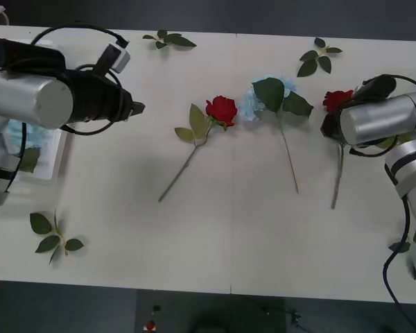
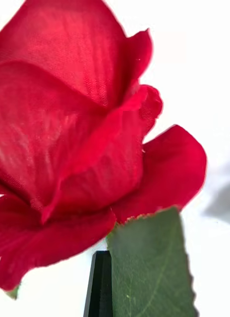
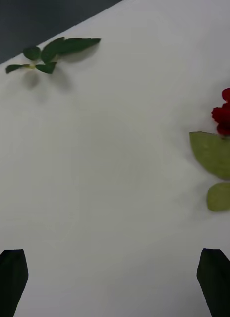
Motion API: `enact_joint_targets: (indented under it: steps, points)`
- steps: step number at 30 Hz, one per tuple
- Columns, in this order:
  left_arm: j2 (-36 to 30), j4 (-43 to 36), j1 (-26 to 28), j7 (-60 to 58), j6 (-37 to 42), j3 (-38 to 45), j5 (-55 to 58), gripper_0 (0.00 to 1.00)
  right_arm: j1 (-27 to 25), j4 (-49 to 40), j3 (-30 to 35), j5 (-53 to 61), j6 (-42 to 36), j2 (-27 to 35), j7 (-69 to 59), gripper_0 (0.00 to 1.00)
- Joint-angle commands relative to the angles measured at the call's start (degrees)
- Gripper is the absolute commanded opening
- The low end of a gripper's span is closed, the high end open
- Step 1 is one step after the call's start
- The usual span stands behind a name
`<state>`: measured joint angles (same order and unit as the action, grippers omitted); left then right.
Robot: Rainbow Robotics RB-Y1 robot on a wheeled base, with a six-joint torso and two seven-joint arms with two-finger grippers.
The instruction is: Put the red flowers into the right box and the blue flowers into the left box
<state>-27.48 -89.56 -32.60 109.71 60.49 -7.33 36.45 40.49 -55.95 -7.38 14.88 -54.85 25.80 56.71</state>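
1. Right gripper (image 1: 333, 118) sits at the table's right side, right on the rightmost of the red flowers (image 1: 338, 100). In the right wrist view the bloom (image 2: 80, 143) is very close, with a leaf (image 2: 149, 267) and one black finger (image 2: 99, 285) below it. The jaws are closed on the stem.
2. Left gripper (image 1: 135, 108) hovers over the table (image 1: 229, 236) at left, jaws spread wide, nothing between them; both fingertips (image 3: 11, 277) show at the corners of the left wrist view, bare tabletop in the gap.
3. Second red rose (image 1: 222, 109) lies mid-table, stem running down-left, pale leaves beside the bloom. Its bloom and leaves also show in the left wrist view (image 3: 225, 116).
4. One of the blue flowers (image 1: 253, 104) lies between the two roses, cluster partly under its big dark leaves, stem pointing toward the robot.
5. Left box (image 1: 52, 159) is at the far left edge under the left arm, with something pale blue already inside it (image 1: 21, 132).
6. Loose leaf sprigs (image 1: 54, 236) are scattered near the corners; not task items.
7. Handling, my read: the flowers are very light, with soft fabric blooms and thin springy stems. Grip the stem just under the head or at the leaf junction; pinching petals would crush or slip, and a low grip on the stem would let the head droop and swing.
8. A thin stem flat on the table needs the jaws pressed down close to the surface.
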Motion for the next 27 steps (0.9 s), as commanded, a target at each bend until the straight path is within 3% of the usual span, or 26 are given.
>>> enact_joint_targets:
  steps: [1,9,22,27]
  points:
    - [5.4,5.2,-2.6,0.5,0.1,1.1,-1.1,1.0,0.9,-8.9,2.2,5.9,-6.4,5.2,10.2,0.0]
    - [10.5,10.7,-3.2,0.4,-0.8,-2.1,-1.6,1.0,0.8,-16.4,9.6,14.6,-16.3,11.6,22.6,0.0]
    - [10.5,11.0,-5.5,0.7,-0.8,-13.4,-2.7,1.0,0.6,-16.6,12.3,18.5,-20.3,25.1,35.6,0.0]
    - [10.5,11.0,-5.5,0.8,-0.8,-15.1,-3.6,1.0,-3.1,-15.9,17.0,18.3,-20.4,28.9,35.0,0.0]
